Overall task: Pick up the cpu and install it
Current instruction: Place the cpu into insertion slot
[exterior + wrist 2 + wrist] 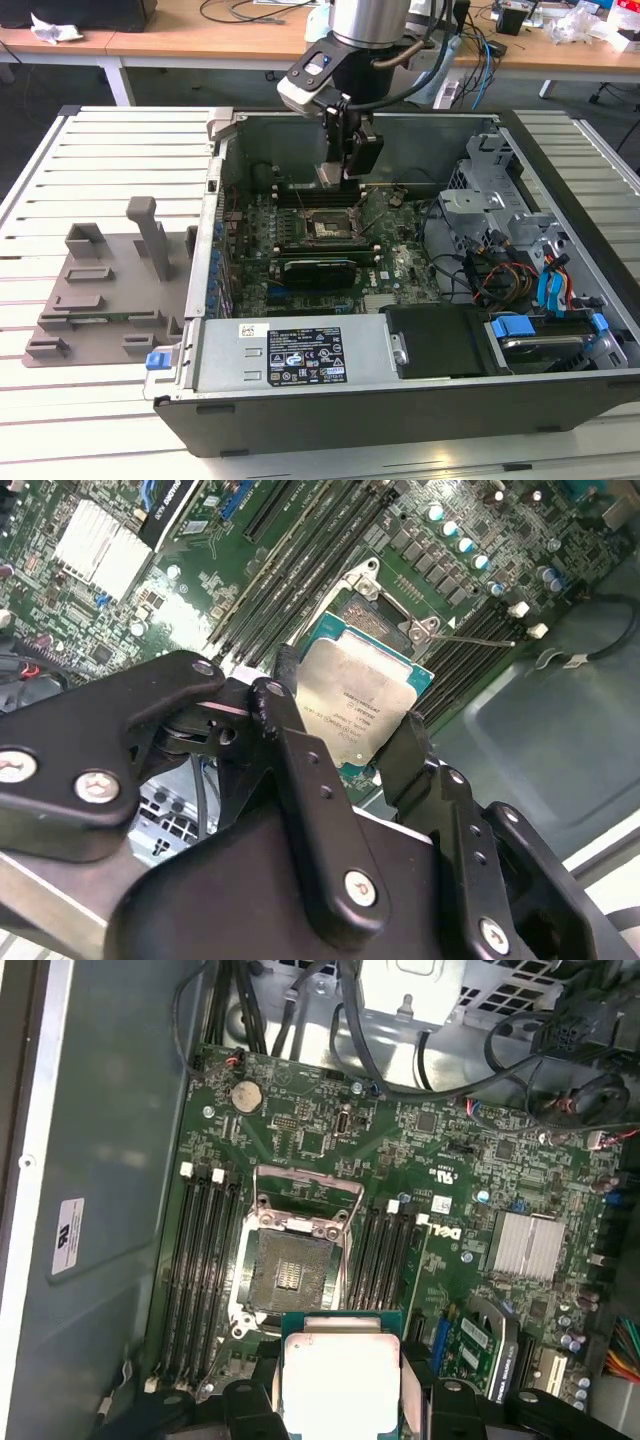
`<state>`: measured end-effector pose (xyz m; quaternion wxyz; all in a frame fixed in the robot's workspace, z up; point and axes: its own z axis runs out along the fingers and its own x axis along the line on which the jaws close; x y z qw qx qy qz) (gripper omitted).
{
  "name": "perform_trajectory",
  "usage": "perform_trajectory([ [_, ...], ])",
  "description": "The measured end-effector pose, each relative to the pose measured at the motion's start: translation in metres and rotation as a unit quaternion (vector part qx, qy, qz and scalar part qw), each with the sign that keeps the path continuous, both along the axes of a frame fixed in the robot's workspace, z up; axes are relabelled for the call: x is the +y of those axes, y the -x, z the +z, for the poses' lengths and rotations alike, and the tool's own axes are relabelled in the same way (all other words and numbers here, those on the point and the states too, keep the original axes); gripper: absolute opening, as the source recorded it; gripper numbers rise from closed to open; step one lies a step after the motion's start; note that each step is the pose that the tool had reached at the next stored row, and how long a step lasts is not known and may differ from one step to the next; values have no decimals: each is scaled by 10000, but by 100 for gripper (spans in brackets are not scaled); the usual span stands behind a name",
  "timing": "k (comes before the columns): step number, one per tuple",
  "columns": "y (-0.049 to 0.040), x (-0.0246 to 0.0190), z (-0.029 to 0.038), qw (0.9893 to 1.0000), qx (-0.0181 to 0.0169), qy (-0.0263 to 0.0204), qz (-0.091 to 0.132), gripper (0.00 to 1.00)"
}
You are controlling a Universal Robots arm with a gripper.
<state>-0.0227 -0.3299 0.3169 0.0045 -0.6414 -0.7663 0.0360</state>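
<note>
In the exterior view I see the arm reaching down into an open computer case [420, 140], a grey sheet-metal box lying on a pale slatted bench [60, 180]. The end effector [348, 168] hangs just above the green motherboard [250, 270], over the square socket [325, 226]. From here its black parts merge into one dark block, and I can't make out what sits between them. A flat power supply [300, 355] with a printed label lies along the case's near wall. A grey moulded fixture [110, 295] rests on the bench at the exterior view's left.

The second wrist view settles it. The cpu [362, 695], a flat square with a dull silver-white lid and a thin green rim, is pinched at two opposite edges by the black fingers [295, 750], which are closed down to the chip's width. The linkage covers its near corner, and the chip partly hides the metal socket frame behind it.

In the first wrist view the socket [293, 1272] is in full sight and empty, its dark contact field bare and its shiny load plate [305, 1195] swung open. The cpu [340, 1375] is held above the board, not seated, and is cut off by the picture's edge. Long black memory slots [205, 1260] flank the socket. A finned aluminium heat sink [527, 1245] and a round coin cell [247, 1095] sit on the board.
</note>
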Motion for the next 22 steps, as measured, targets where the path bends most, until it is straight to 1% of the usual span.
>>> perform_trajectory([
  [1, 0, 0, 0, 10000, 0, 0, -28, 55],
  [3, 0, 0, -2, 9999, 0, 0, -163, 55],
  [9, 0, 0, -4, 9994, 0, 3, -346, 55],
  [12, 0, 0, -6, 9988, 0, 4, -480, 55],
  [16, 0, 0, -8, 9982, 0, 4, -599, 55],
  [22, 0, 0, -11, 9967, 0, 5, -809, 55],
])
